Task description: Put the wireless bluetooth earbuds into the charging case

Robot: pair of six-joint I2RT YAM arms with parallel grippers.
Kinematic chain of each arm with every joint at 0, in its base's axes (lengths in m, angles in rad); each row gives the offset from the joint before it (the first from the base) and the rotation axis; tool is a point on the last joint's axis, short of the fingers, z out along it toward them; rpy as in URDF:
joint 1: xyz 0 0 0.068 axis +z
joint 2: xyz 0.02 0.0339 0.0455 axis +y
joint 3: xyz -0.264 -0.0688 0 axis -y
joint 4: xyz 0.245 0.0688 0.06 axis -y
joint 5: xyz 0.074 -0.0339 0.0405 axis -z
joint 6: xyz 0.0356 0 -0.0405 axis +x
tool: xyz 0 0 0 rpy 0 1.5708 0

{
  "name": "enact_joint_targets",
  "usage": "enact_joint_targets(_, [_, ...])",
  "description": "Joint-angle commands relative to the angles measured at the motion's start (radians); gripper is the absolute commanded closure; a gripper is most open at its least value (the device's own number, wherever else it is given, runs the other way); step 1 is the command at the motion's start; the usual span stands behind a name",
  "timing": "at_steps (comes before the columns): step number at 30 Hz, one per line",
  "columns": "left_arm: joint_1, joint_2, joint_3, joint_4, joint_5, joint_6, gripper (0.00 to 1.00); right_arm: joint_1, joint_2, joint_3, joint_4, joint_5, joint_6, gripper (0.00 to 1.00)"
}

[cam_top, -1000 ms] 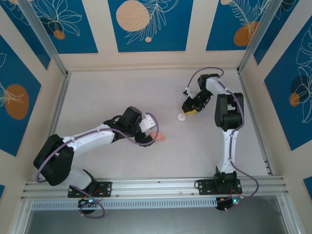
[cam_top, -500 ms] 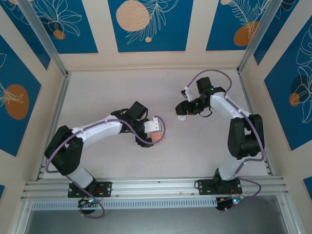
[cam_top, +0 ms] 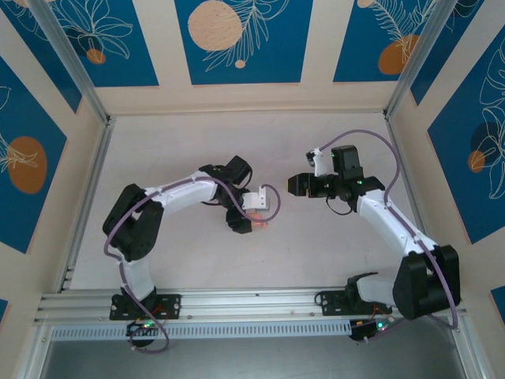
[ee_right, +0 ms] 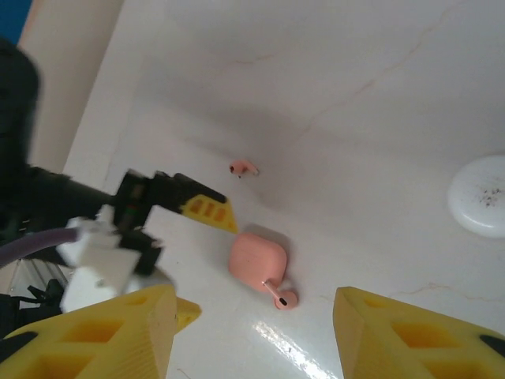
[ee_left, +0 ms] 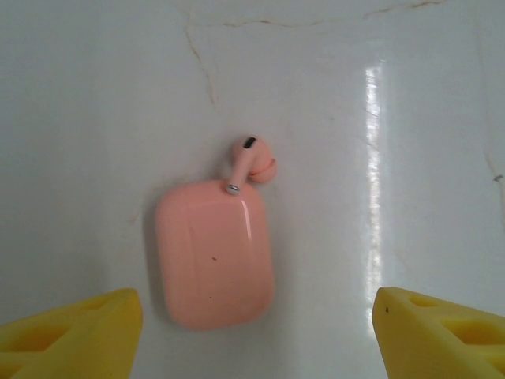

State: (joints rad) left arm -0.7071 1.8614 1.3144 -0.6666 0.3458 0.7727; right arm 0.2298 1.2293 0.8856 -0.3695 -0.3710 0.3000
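The coral-pink charging case [ee_left: 213,257] lies flat on the white table with its lid shut. One pink earbud [ee_left: 252,162] rests against the case's right edge. A second earbud [ee_right: 243,168] lies apart on the table, a short way beyond the case [ee_right: 256,260]. My left gripper [ee_left: 256,339] hovers over the case, open, its yellow fingertips [ee_left: 75,332] wide on either side and touching nothing. In the top view it [cam_top: 254,215] is right above the case [cam_top: 260,226]. My right gripper [ee_right: 252,339] is open and empty, looking down at the case from the right.
A white round disc [ee_right: 481,193] lies to the right of the case, near the right gripper [cam_top: 293,185]. The left arm's black wrist and white camera block [ee_right: 99,264] stand close beside the case. Walls enclose the table on three sides.
The left arm has lowered its gripper a little over the case. The right arm has swung out and risen, its gripper turning from the disc toward the case and opening wider.
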Motion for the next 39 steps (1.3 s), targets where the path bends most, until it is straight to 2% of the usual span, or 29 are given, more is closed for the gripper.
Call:
enact_joint_targets(1, [0.011, 0.046, 0.059, -0.074, -0.026, 0.032, 0.24, -0.002, -0.061, -0.037, 0.011, 0.021, 0.02, 0.45])
enact_joint_targets(8, [0.011, 0.103, 0.067, -0.049, -0.033, 0.001, 0.23, -0.012, -0.144, -0.086, 0.011, 0.023, 0.033, 0.44])
enact_joint_targets(21, [0.011, 0.165, 0.086, -0.037, -0.054, -0.036, 0.27, -0.019, -0.157, -0.099, 0.014, 0.014, 0.028, 0.44])
enact_joint_targets(28, [0.008, 0.165, 0.08, -0.027, -0.093, -0.033, 0.37, -0.02, -0.181, -0.103, 0.01, 0.023, 0.029, 0.45])
enact_joint_targets(39, [-0.015, 0.1, 0.011, 0.049, -0.22, -0.003, 0.53, -0.02, -0.265, -0.128, -0.024, 0.035, 0.044, 0.45])
